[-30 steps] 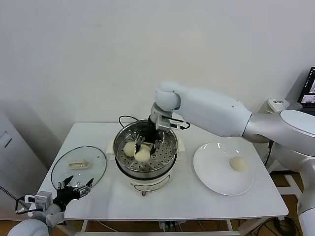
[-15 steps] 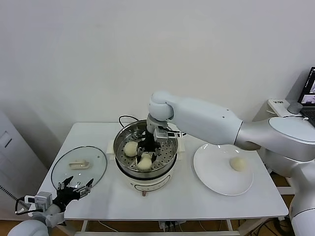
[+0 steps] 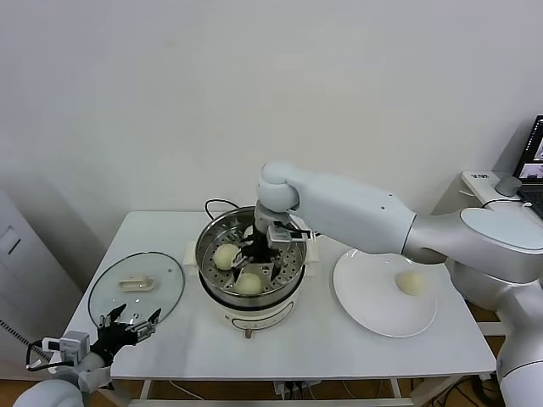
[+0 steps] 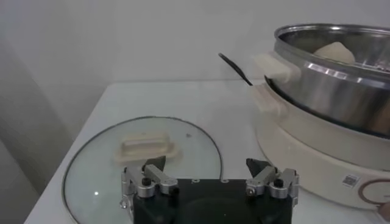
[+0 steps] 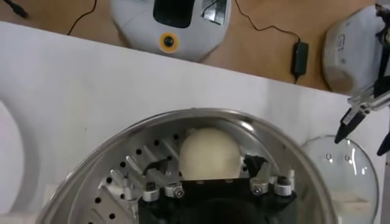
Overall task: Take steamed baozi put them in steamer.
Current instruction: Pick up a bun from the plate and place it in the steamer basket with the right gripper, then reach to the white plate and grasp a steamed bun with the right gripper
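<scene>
Two baozi (image 3: pixel 226 255) in the steamer (image 3: pixel 251 292) at frame centre, right gripper (image 3: pixel 254 262) spread around the nearer bun (image 3: pixel 249 283), third baozi (image 3: pixel 411 282) on plate (image 3: pixel 373 315) at right, left gripper (image 3: pixel 127 326) spread, idle at lower left.

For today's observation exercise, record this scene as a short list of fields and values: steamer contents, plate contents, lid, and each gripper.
steamer: two baozi inside, baozi at back left, baozi at front
plate: one baozi on the plate
glass lid: flat on table, left of steamer
right gripper: inside steamer, jaws open around front baozi
left gripper: open, parked at table's front left edge
</scene>
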Motion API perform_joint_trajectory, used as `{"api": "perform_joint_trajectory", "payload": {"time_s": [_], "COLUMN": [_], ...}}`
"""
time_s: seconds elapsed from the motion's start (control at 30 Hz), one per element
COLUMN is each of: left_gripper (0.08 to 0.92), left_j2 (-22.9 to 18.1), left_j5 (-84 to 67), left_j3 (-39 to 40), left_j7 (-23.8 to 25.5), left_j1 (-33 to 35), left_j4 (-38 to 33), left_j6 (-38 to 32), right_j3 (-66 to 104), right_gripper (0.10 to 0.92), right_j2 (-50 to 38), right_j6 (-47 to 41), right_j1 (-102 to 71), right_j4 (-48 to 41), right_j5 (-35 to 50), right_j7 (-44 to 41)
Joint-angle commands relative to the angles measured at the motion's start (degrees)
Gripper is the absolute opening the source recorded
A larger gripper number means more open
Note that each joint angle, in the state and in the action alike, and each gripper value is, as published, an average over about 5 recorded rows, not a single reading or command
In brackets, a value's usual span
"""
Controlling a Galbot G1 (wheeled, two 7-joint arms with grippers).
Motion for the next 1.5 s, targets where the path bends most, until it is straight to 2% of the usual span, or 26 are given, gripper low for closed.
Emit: {"api": "perform_joint_trajectory", "payload": {"time_s": [0.03,0.33,0.53,0.77,1.2,1.5], "left_gripper": [0.823,0.823,0.823,0.823,0.823,0.823], "left_j2": [0.07,0.09,-0.15,-0.16,-0.01,0.05], "left_j5": [-0.02,-0.02,0.00,-0.07,-0.43,-0.44], "left_j3": [-0.05,-0.21,-0.45,-0.75,-1.18,-1.28], "left_j7": [-0.01,-0.04,-0.07,-0.07,-0.08,-0.08], "left_j1": [-0.02,0.10,0.42,0.52,0.65,0.64], "left_j4": [-0.11,-0.46,-0.75,-0.64,-0.24,-0.06], "left_j6": [0.05,0.11,0.15,0.13,0.03,0.01], "right_j3": [5.41,4.96,2.37,-2.72,-2.81,2.09], "right_gripper": [0.822,0.823,0.823,0.823,0.823,0.823], "right_j2": [-0.20,-7.28,-12.75,-18.39,-23.18,-25.91], "right_j6": [-2.30,-16.43,-23.18,-29.58,-32.33,-32.50], "right_j1": [2.62,9.97,10.90,9.83,1.62,-7.03], "right_j4": [-4.81,-15.27,-21.58,-23.78,-26.53,-26.57], "right_j5": [0.48,11.08,13.82,17.58,14.89,9.27], "right_j7": [-0.92,-4.13,-5.80,-5.96,-5.38,-3.14]}}
